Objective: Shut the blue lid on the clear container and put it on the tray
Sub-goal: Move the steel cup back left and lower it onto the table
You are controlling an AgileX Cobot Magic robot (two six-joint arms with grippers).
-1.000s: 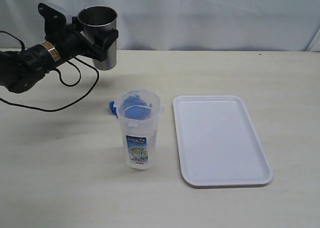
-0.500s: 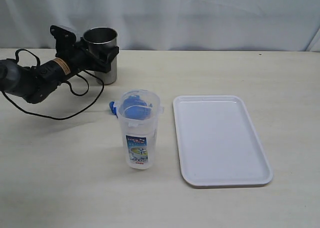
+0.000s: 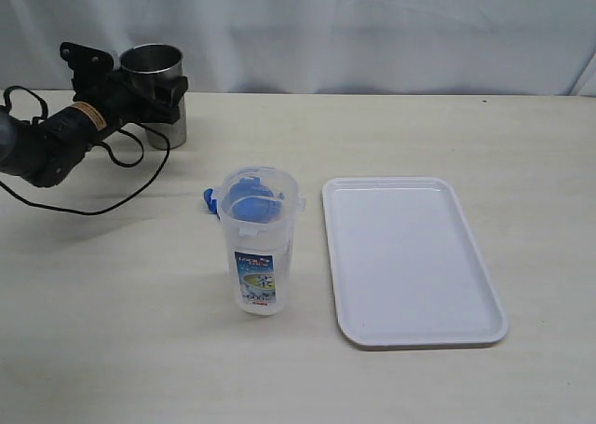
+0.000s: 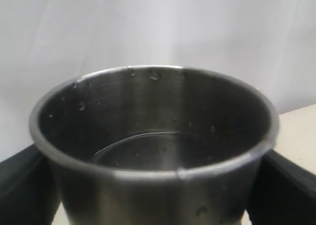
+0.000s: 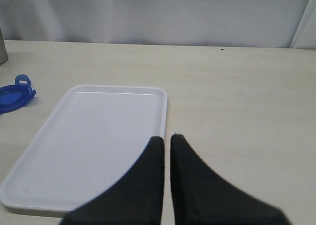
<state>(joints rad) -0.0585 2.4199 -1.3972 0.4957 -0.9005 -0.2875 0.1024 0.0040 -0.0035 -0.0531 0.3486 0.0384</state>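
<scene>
The clear container (image 3: 262, 247) stands upright and uncovered mid-table, its blue-green label facing forward. The blue lid (image 3: 210, 200) lies on the table just behind it, partly seen through the plastic, and shows as the blue lid (image 5: 12, 97) in the right wrist view. The white tray (image 3: 410, 326) lies to the container's right with nothing on it. My left gripper (image 3: 160, 105) is at the far back left, shut on a grey steel cup (image 3: 154, 70). That cup (image 4: 158, 151) fills the left wrist view. My right gripper (image 5: 167, 137) is shut and holds nothing.
A black cable (image 3: 112, 196) loops from the left arm down onto the table at the left. A pale curtain (image 3: 372, 23) backs the table's far edge. The right arm is outside the exterior view.
My left gripper has carried the steel cup down and to the left, towards the table's back left corner. Container, lid and tray have not moved.
</scene>
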